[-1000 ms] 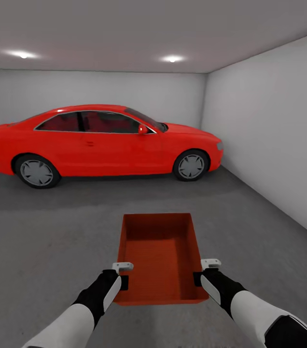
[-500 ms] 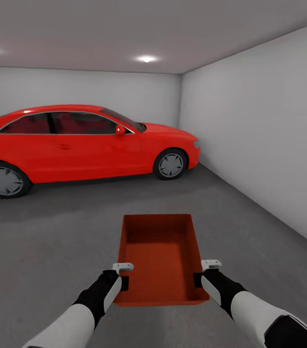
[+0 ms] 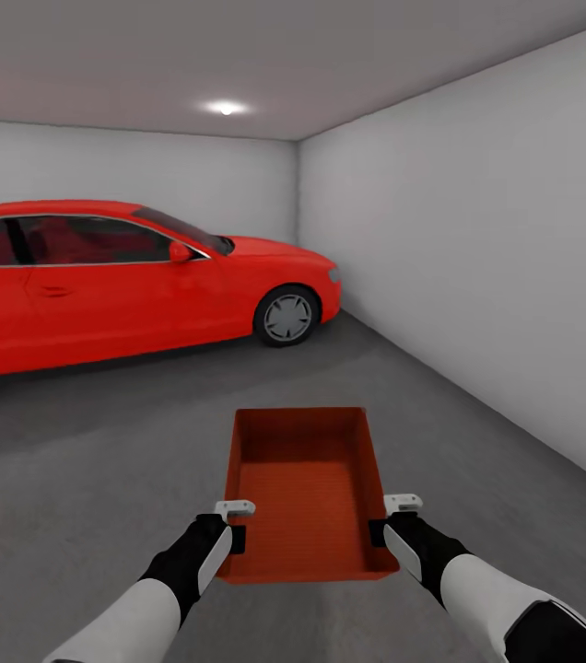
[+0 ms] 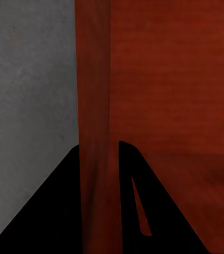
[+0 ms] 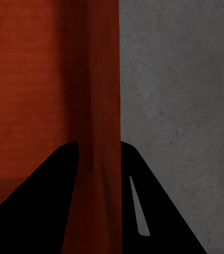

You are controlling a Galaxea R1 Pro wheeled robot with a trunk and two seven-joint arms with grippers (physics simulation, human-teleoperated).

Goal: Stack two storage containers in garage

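Observation:
I am in the garage, and the living room is out of view. One red-orange open-top storage container (image 3: 302,488) hangs empty above the dark grey concrete floor (image 3: 90,460), carried between both arms. My left gripper (image 3: 235,534) is shut on its left long wall, and the left wrist view has the dark fingers (image 4: 64,201) straddling that wall (image 4: 93,79). My right gripper (image 3: 380,531) is shut on the right long wall. In the right wrist view the fingers (image 5: 159,211) pinch that wall (image 5: 104,79) over the floor (image 5: 180,79).
A red car (image 3: 127,276) stands side-on at the back left, its nose towards the far right corner. A plain pale grey wall (image 3: 486,258) runs along the right side. Open concrete floor lies between me and the car.
The whole picture has swung right: the car has slid towards the left edge and more of the right wall shows. The container and both grippers keep the same place in view.

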